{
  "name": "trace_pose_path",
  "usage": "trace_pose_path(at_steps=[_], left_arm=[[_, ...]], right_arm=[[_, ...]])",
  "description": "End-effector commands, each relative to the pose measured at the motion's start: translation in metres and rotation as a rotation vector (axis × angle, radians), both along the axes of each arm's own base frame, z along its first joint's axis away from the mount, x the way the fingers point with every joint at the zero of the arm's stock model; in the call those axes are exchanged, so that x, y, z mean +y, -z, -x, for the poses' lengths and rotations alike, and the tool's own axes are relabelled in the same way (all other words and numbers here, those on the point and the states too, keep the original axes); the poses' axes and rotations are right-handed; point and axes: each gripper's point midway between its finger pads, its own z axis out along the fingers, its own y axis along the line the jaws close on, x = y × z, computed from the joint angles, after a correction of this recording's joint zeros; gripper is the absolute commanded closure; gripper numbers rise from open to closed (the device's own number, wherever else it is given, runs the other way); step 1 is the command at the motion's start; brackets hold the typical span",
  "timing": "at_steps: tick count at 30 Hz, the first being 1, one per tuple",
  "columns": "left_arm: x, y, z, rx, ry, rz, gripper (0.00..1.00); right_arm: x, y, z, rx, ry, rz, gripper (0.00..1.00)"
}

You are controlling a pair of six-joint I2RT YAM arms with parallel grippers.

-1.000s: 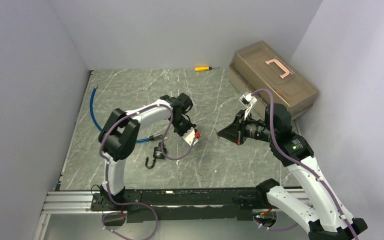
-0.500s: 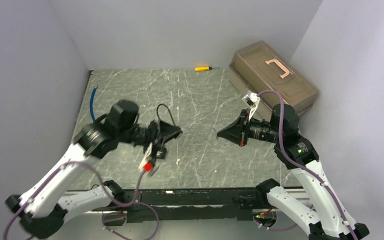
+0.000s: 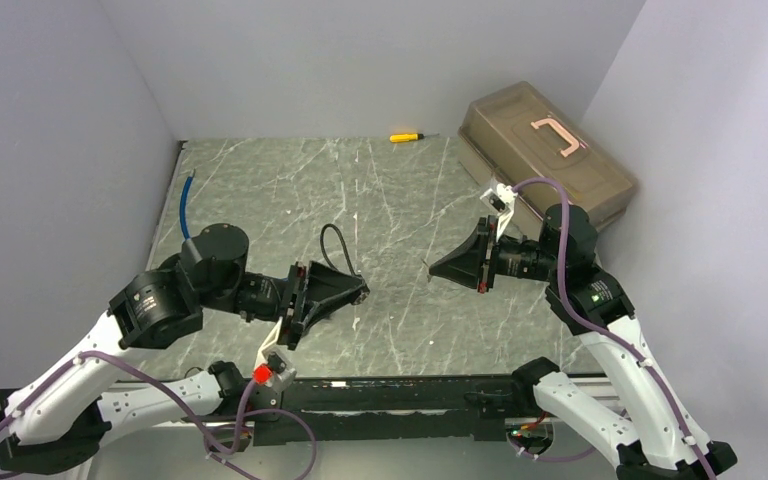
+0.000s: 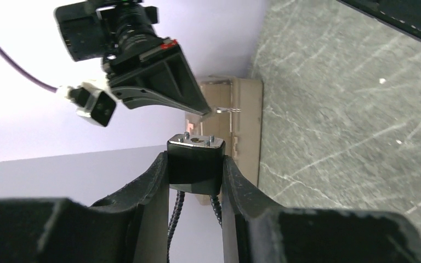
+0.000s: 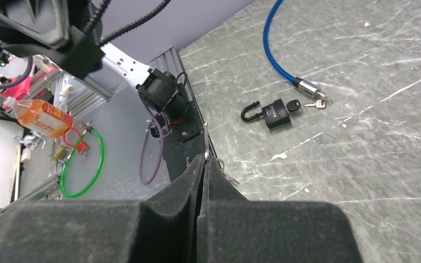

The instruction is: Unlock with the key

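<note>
Because my left gripper [image 3: 352, 291] is squeezed on the black lock [image 4: 195, 158], one finger on each side, the lock cannot slip away. Its flat end with the little slot sticks out past my fingers, up off the table [image 3: 400, 190]. Its thin black cable [image 3: 332, 243] loops out by my wrist.

My right gripper [image 3: 436, 268] is pinched all the way shut, and a small silver key [image 4: 227, 110] pokes out of its tip. I think that is the key I need.

My two grippers point at each other over the middle of the table, with a gap between them. The key is near the lock but not touching it. From my left wrist, the key sits a little above the slot and seems to lie sideways across it, not pointing in. So I think my right arm must turn the key's long side to line up with the slot, then push straight in.
</note>
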Motion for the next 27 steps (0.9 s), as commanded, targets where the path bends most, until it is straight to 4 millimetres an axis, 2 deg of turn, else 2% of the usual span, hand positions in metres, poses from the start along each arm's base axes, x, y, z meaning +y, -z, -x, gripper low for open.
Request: trace_pose_path(at_steps=[1, 4, 11, 14, 18, 24, 27], left_arm=[[-0.002, -0.057, 0.011, 0.058, 0.012, 0.173, 1.00], [-0.004, -0.067, 0.015, 0.088, 0.021, 0.204, 1.00], [-0.004, -0.066, 0.021, 0.116, 0.034, 0.196, 1.00], [-0.003, -0.059, 0.023, 0.170, 0.024, 0.164, 1.00], [-0.001, -0.034, 0.021, 0.348, -0.040, 0.074, 1.00], [0.005, 0.030, 0.016, 0.731, -0.232, -0.141, 1.00], [0.014, 0.053, 0.017, 0.954, -0.273, -0.215, 1.00]], right_arm=[[0.002, -0.011, 0.002, -0.059, -0.040, -0.027, 1.00], [0.004, -0.010, 0.002, -0.059, -0.054, -0.025, 1.00], [0.005, -0.012, 0.000, -0.067, -0.057, -0.024, 1.00], [0.004, -0.010, -0.004, -0.069, -0.038, -0.010, 1.00], [0.002, -0.006, -0.015, -0.069, 0.004, 0.026, 1.00], [0.006, 0.006, -0.027, -0.109, 0.038, 0.095, 1.00], [0.009, 0.011, -0.030, -0.156, 0.052, 0.147, 1.00]])
